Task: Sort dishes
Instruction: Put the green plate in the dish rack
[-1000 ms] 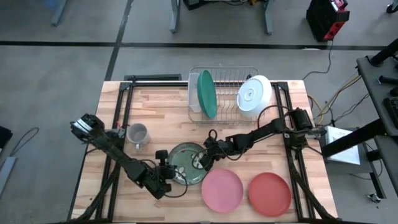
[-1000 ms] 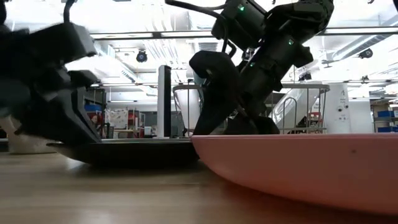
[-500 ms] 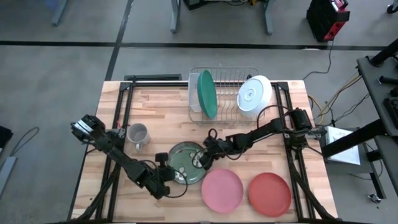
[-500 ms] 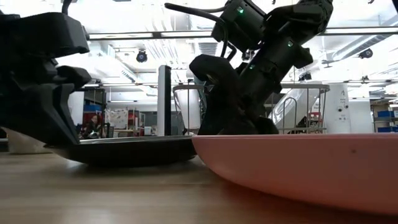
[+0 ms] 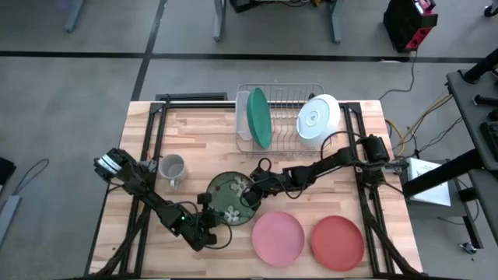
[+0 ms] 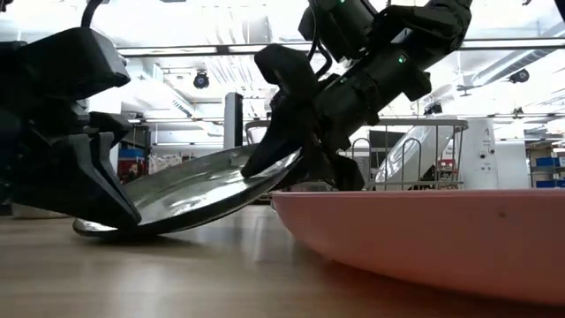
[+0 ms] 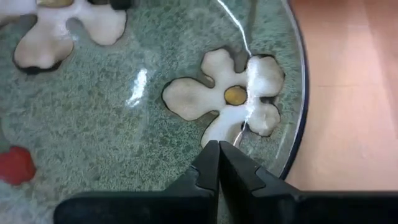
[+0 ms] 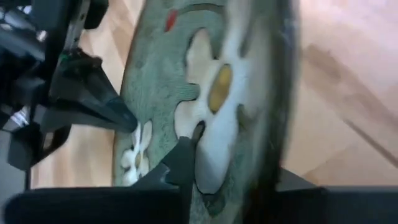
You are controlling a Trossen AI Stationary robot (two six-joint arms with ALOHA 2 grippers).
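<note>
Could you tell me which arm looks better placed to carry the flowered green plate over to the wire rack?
Probably the right. The right gripper clamps the raised rim of the dark green plate with white flowers, nearer the wire dish rack. The left gripper, shut, only braces its low edge.

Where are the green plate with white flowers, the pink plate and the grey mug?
green plate with white flowers [image 5: 230, 196], high view, on its patterned face.
pink plate [image 5: 278, 237], high view, on the middle of its face.
grey mug [image 5: 171, 168], high view, on its rim.
</note>
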